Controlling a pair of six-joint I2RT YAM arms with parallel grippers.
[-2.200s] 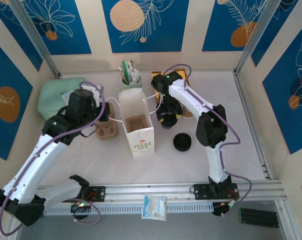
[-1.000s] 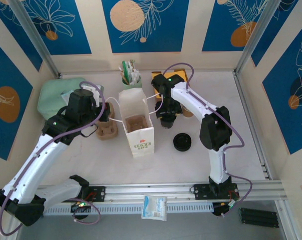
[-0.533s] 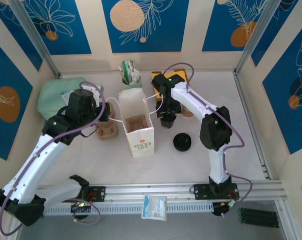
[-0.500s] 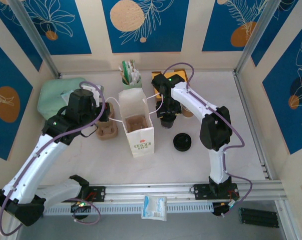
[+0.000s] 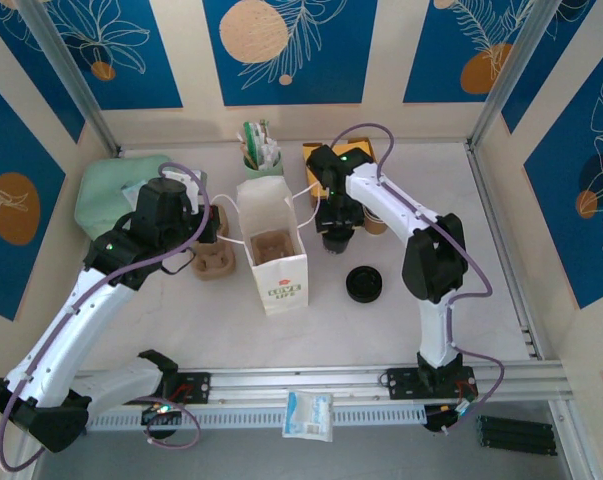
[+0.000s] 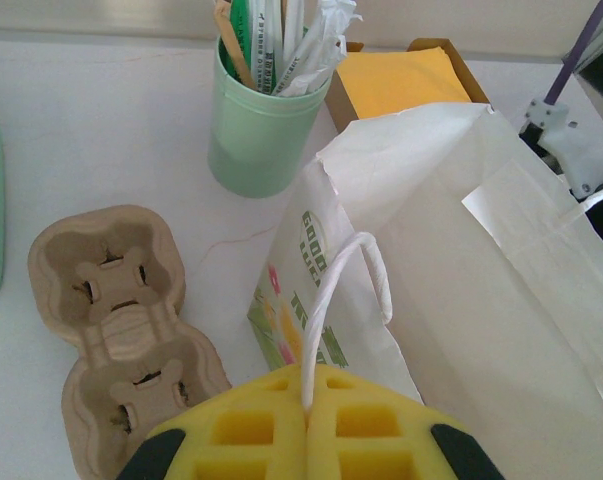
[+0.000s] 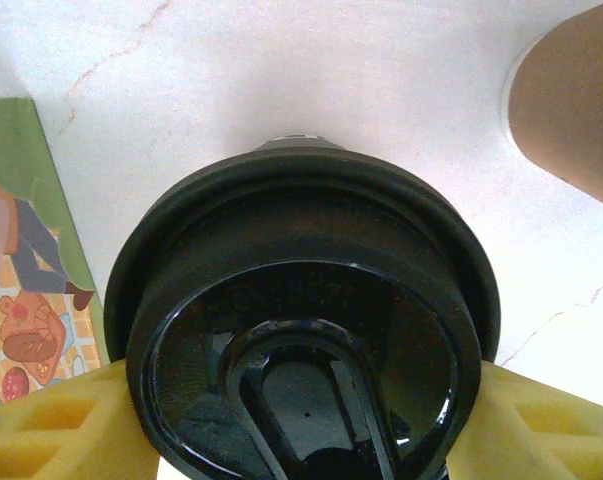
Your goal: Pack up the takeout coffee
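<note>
Far left, a mint-green pad [image 5: 106, 190] lies on the table [image 5: 481, 300]. Left gripper [image 6: 306, 420]: we see the yellow pads pressed together on the white bag handle [image 6: 326, 300], with the loop running up from between them. A pulp cup carrier [image 6: 111, 320] sits just left of the white paper bag [image 6: 461, 250]. The bag is upright and open, with a second carrier [image 5: 271, 245] down inside. Behind the bag are a green tumbler [image 6: 256, 130] of sticks and wrapped straws and a yellow-lined box [image 6: 401, 80]. Right of the bag, the right gripper [image 7: 301, 430] points down, pads clamped on either side of a black lid [image 7: 301, 300]. What's under it we can't tell. The paper coffee cup [image 7: 571, 110] stands just right of the lid, apart from it, brown side showing. A stack of black lids [image 5: 363, 284] sits nearer the arm bases.
</note>
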